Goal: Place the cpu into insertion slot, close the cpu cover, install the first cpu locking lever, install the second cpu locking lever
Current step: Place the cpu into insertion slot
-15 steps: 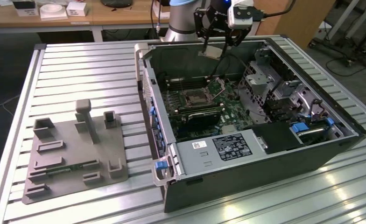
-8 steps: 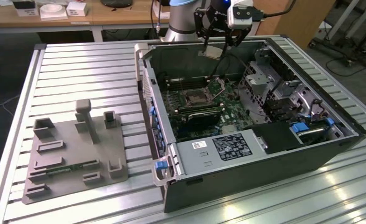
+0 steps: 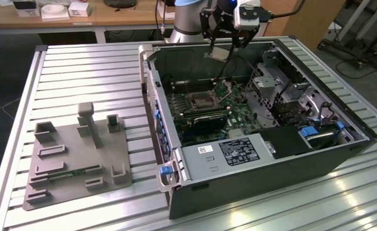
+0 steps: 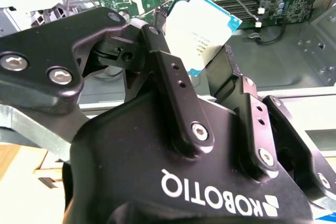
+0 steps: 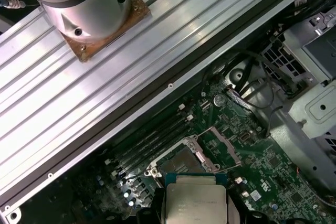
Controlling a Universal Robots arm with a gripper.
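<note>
Exterior view: the tool (image 3: 226,45) hangs over the rear wall of the open computer case (image 3: 253,192), pinching the cpu (image 3: 218,53) well above the green motherboard (image 3: 240,113). The insertion slot (image 3: 197,101) lies uncovered, dark centre exposed, with the cpu cover (image 3: 225,89) tilted up beside it. Second wrist view: two black fingers (image 4: 176,93) clamp opposite edges of the cpu (image 4: 202,27), its pale metal top facing the camera. First wrist view: the cpu (image 5: 195,203) is held apart from the insertion slot (image 5: 181,163); the cpu cover (image 5: 223,145) stands raised. A grey fixture plate (image 3: 79,163) rests on the slatted tabletop (image 3: 92,67), on the exterior view's left of the case.
</note>
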